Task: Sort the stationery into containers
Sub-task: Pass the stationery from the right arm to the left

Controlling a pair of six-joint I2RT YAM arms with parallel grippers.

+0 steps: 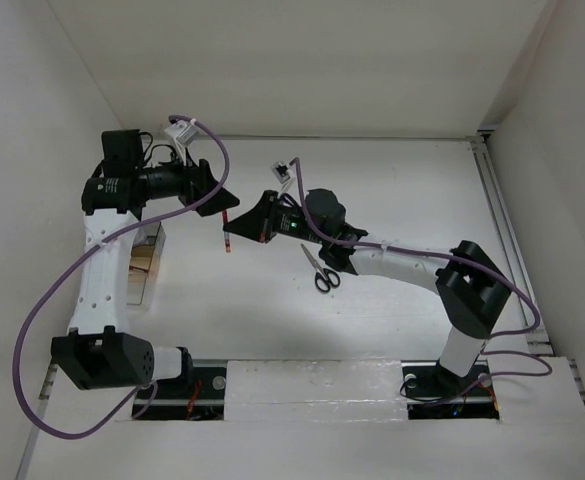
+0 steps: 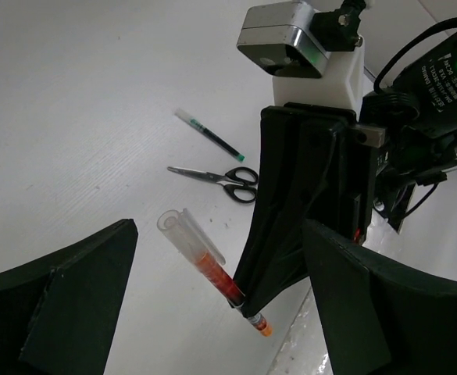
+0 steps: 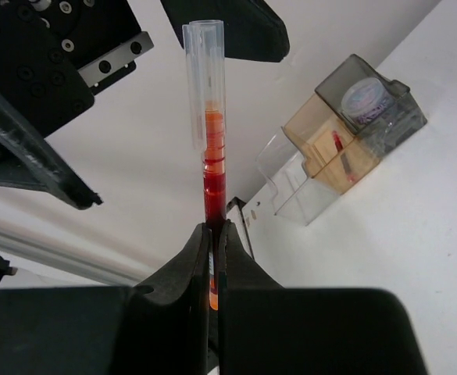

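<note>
We have the right gripper pinched shut on the lower end of a red pen, holding it up just in front of the left gripper, which is spread wide and grips nothing. We judge this a handover, and that is where it could fail: if the right lets go before the left closes squarely, the pen drops. Pinched so near one end, it could also swing out of line. The scissors and green pen lie on the table. The roll sits in the grey box and another red pen in the tan box — both over by the left arm.
</note>
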